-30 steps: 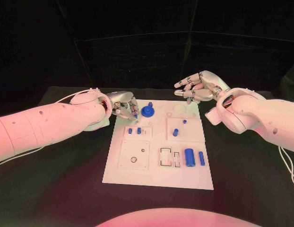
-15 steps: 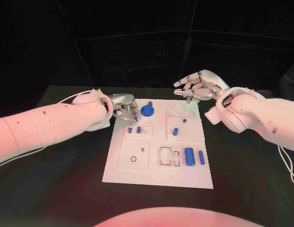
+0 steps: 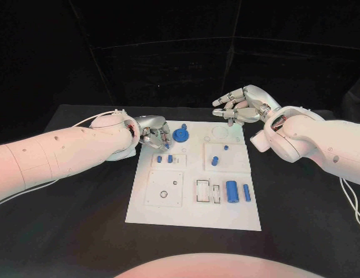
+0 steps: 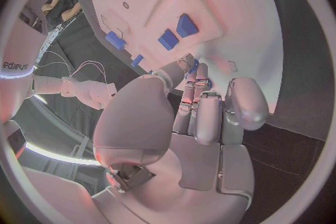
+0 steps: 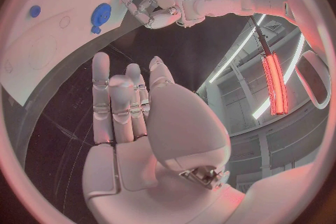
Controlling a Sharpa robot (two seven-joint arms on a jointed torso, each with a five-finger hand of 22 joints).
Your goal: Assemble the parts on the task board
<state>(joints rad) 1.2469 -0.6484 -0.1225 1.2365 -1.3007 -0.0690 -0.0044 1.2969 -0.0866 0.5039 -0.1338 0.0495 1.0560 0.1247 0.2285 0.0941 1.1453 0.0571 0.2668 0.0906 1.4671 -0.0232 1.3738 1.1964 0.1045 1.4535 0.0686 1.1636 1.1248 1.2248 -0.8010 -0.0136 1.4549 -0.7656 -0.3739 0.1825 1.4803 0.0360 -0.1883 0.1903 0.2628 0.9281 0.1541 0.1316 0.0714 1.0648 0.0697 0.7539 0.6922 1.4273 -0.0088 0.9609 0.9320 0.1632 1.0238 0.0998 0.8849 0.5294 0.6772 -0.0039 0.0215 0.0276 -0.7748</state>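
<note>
A white task board bearing blue parts lies on a black table; both arms are white.

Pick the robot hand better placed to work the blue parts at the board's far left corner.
Left. The left robot hand sits low at the task board's far left edge, fingers curled beside the round blue part. The right robot hand hovers raised beyond the far edge, holding nothing.

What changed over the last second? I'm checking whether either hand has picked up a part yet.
Little changed. The left hand stays at the task board's far left corner, fingers curled by a small blue part, grasp unclear. The right hand still hovers open beyond the far edge. The parts on the board haven't moved.
</note>
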